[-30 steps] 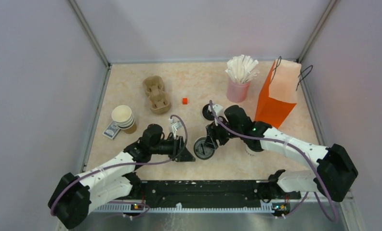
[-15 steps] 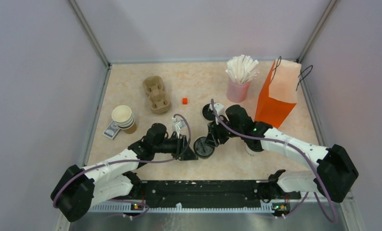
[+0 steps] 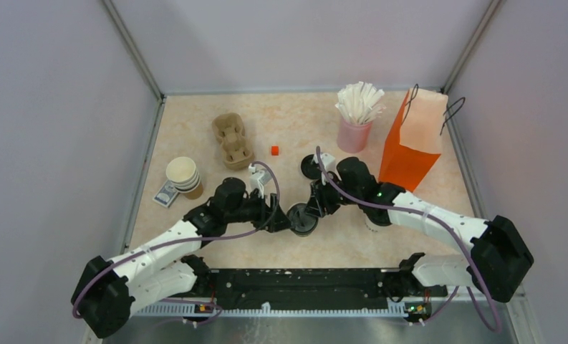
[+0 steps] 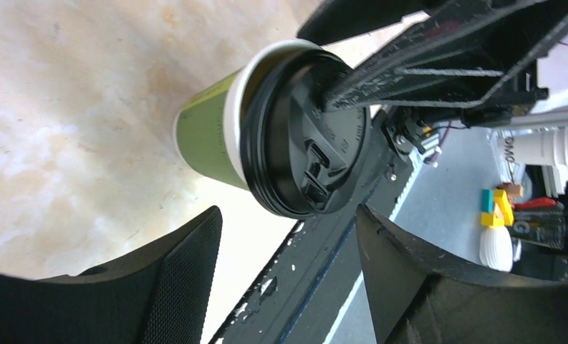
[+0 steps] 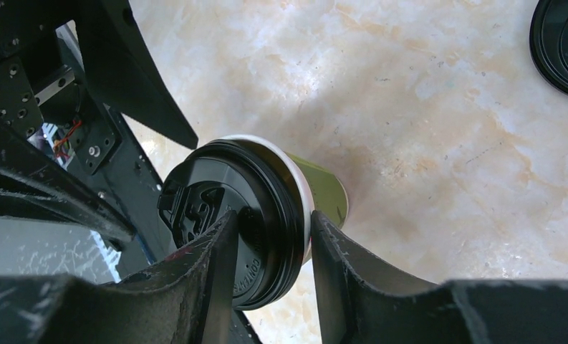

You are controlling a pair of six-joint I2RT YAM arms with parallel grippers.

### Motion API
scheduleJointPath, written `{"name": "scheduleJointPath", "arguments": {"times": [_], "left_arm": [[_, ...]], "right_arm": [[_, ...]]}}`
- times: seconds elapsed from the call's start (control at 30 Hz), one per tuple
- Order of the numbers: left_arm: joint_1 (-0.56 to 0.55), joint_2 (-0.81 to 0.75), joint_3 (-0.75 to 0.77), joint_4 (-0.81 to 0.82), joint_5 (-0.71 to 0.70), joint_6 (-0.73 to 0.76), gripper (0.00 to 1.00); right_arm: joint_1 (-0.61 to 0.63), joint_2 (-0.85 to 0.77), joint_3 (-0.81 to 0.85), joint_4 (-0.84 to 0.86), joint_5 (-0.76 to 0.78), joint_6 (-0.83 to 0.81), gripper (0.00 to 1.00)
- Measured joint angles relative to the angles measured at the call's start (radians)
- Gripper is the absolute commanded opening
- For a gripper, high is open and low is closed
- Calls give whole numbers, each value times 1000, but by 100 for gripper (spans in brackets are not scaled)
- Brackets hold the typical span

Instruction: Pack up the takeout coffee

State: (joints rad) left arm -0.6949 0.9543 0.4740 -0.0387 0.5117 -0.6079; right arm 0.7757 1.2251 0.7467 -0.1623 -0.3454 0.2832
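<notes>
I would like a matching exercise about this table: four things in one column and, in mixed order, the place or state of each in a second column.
1 takeout coffee
2 orange bag
3 pink cup
4 stack of cream cups

A left side of the table
B holds white straws
C black lid on, middle of the table
D upright at the far right

Pairs: 1-C, 2-D, 3-B, 4-A

The takeout coffee (image 4: 205, 136) olive-green, its lid (image 4: 302, 143) black; bag (image 3: 407, 154) orange; straw cup (image 3: 352, 136) pink; tabletop (image 3: 288, 122) cream-marbled.
</notes>
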Motion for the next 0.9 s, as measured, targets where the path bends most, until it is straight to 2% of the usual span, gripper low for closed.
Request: {"name": "scheduleJointPath", "arguments": {"times": [0.27, 0.53, 0.63, 0.9], "left_arm": [[0, 11, 63, -95, -102, 45, 77], [13, 99, 168, -116, -113, 113, 71], [16, 126, 184, -126, -114, 138, 66], [19, 160, 192, -156, -140, 186, 64]], "right_arm": [[0, -2, -1, 6, 17, 19, 49], [-2, -45, -1, -10, 58, 42, 47], [-2, -48, -1, -10, 64, 43, 46], [-2, -48, -34, 9, 67, 51, 43]]}}
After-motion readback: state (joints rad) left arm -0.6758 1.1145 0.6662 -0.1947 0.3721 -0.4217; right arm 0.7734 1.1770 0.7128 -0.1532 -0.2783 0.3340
